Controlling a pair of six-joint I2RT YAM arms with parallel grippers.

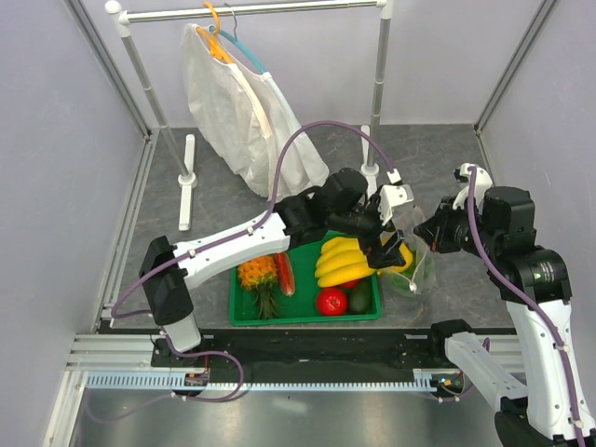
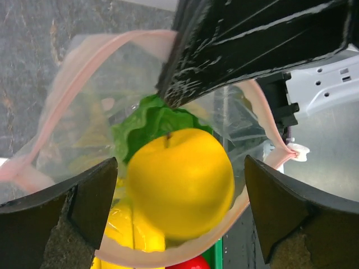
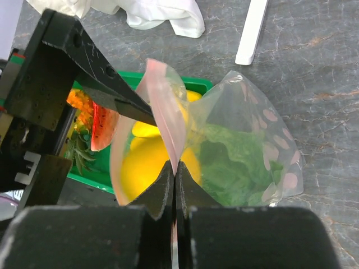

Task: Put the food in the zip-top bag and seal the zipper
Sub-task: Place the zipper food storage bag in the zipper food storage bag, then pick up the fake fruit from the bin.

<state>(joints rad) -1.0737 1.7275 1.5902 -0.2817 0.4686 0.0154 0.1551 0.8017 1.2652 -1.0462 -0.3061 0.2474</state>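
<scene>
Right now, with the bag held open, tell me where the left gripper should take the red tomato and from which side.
Come straight down from above and close across the round middle of the tomato. It lies in the green tray beside a dark green fruit, with the banana bunch just behind and the tray's near rim in front, so a sideways approach looks crowded.

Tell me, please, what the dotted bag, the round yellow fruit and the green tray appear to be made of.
The dotted bag: thin, clear, glossy plastic film; the lettuce shows through it and it creases. The yellow fruit: probably moulded plastic, smooth, slightly shiny, uniformly coloured. The green tray: likely rigid plastic, evenly coloured; finish hard to judge.
</scene>
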